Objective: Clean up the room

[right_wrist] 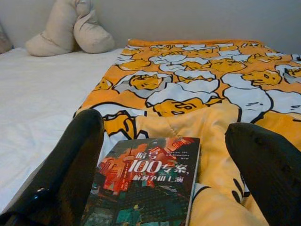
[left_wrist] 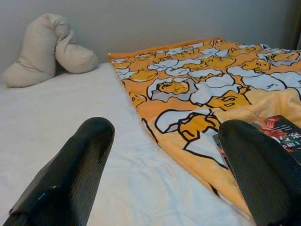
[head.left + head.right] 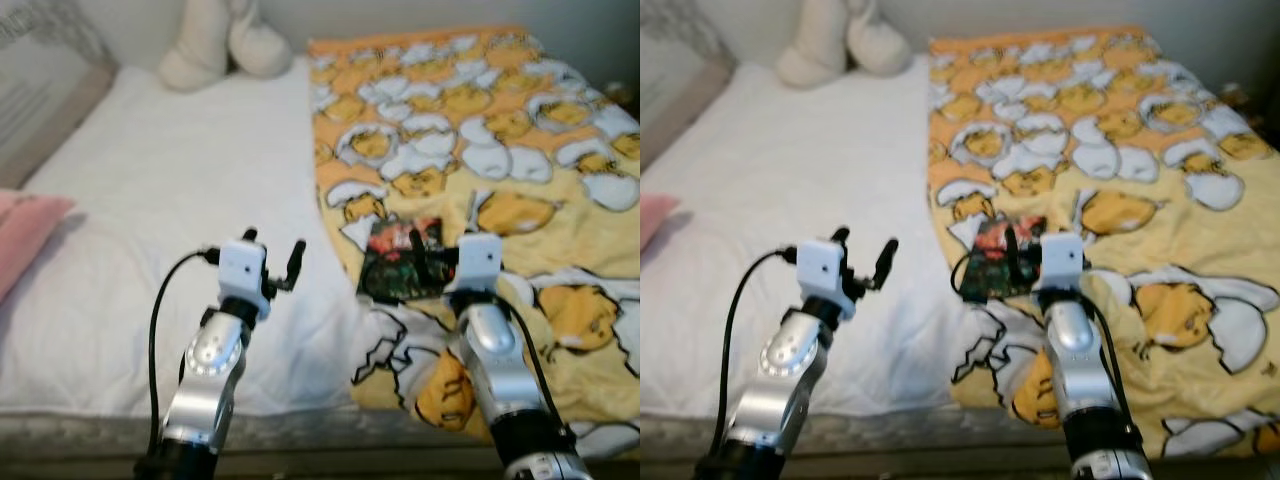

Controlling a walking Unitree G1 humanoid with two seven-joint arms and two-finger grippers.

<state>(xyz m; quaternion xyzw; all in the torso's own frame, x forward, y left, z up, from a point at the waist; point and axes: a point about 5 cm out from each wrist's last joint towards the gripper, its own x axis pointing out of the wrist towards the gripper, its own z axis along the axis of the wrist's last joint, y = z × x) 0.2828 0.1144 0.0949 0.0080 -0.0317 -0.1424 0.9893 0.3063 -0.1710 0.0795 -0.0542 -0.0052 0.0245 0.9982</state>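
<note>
With jaws spread wide and empty, the right gripper (image 1: pixel 162 176) hovers over the book (image 1: pixel 146 181) lying flat on the yellow blanket (image 3: pixel 520 160) near the bed's (image 3: pixel 170 180) front edge, so a closing pinch may snag soft fabric instead, while the left gripper (image 3: pixel 273 258), equally open, waits over the white sheet.

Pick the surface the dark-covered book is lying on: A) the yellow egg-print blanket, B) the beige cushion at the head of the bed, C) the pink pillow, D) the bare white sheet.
A: the book lies flat on the yellow egg-print blanket, just ahead of the open right gripper, with the white sheet off to the robot's left of it.
</note>
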